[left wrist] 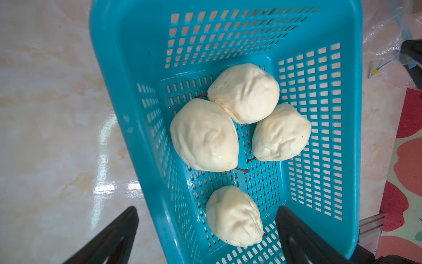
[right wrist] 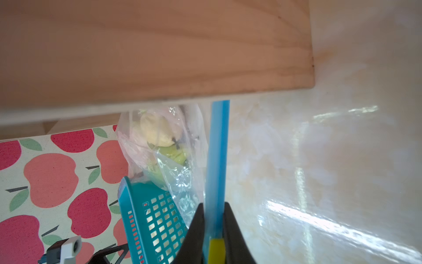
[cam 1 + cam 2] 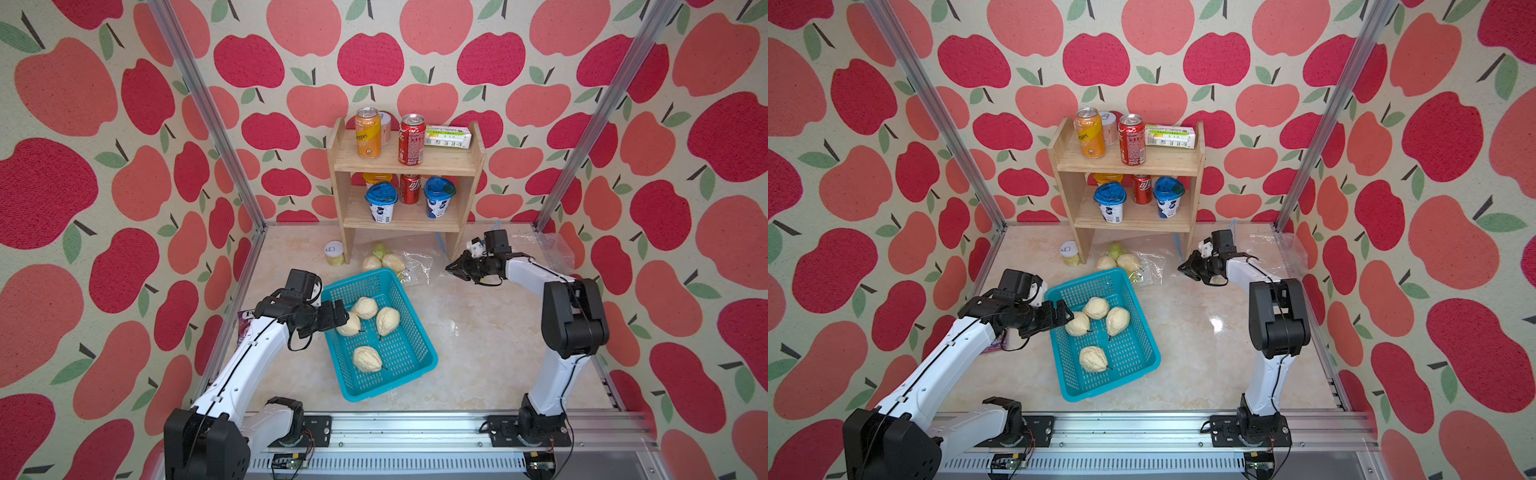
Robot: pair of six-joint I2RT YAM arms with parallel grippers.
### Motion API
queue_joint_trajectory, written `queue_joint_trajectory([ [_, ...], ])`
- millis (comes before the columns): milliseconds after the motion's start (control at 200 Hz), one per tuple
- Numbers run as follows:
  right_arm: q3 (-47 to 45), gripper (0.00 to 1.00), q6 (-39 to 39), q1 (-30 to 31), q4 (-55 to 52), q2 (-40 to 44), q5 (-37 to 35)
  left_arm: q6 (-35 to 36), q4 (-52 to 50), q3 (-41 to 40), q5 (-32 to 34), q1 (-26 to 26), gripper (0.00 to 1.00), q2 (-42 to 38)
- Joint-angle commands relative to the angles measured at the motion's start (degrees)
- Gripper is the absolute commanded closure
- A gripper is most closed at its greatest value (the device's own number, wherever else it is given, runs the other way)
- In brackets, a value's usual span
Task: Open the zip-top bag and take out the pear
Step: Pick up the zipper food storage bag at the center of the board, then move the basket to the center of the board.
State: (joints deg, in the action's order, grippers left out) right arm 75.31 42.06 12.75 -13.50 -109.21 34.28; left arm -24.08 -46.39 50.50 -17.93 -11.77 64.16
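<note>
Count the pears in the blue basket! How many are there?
4. First pear, second pear and third pear touch in a cluster; fourth pear lies alone, nearer the robot. The basket seems to hide none.

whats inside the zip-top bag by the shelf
Through the clear zip-top bag two pale pears and one green fruit show in both top views. The blue basket rim covers the bag's near edge, so anything lying lower there cannot be seen.
</note>
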Motion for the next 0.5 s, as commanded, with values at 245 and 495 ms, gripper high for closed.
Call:
queue_joint_trajectory([
  [245, 10.92, 1.00, -7.65, 5.40, -6.04, 3.50, 1.87, 0.19, 5.41, -4.16, -4.03, 0.72, 0.25, 2.88],
  [495, 16.14, 1.00, -11.40, 6.08, -14.25, 9.65, -2.77, 0.18, 9.98, -5.05, -5.13, 0.88, 0.72, 4.63],
])
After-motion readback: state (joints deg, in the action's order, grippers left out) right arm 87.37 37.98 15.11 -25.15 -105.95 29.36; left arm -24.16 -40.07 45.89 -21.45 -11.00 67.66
